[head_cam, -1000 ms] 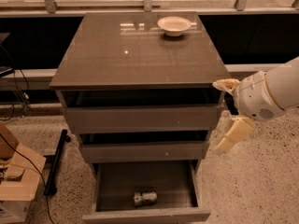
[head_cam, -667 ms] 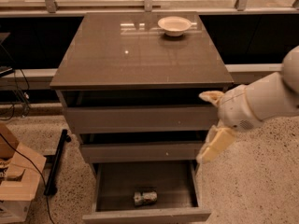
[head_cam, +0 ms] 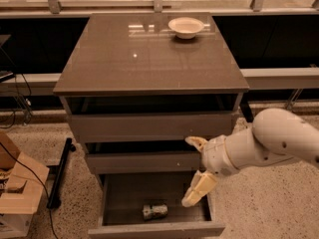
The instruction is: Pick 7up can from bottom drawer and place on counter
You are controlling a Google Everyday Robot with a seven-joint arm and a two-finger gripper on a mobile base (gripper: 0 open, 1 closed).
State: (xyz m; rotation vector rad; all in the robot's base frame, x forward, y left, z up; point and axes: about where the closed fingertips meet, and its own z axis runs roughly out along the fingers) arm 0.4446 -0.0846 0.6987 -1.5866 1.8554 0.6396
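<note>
Bottom drawer (head_cam: 124, 198): 7up can (head_cam: 155, 211) below-left of jaws

You had no readable text, number or sign anywhere in this shot. The 7up can (head_cam: 155, 211) lay on its side in the open bottom drawer (head_cam: 128, 195); its label was too blurred to read, no brand letters made out. The counter (head_cam: 139, 59) carried no print, only glare. The white bowl (head_cam: 186, 27) on its far edge was plain. The cardboard box (head_cam: 17, 198) at the left showed no legible marking. Your gripper (head_cam: 198, 166) hung over the bottom drawer's right side, above and right of the can, fingers spread apart, with no logo or lettering on it.
</note>
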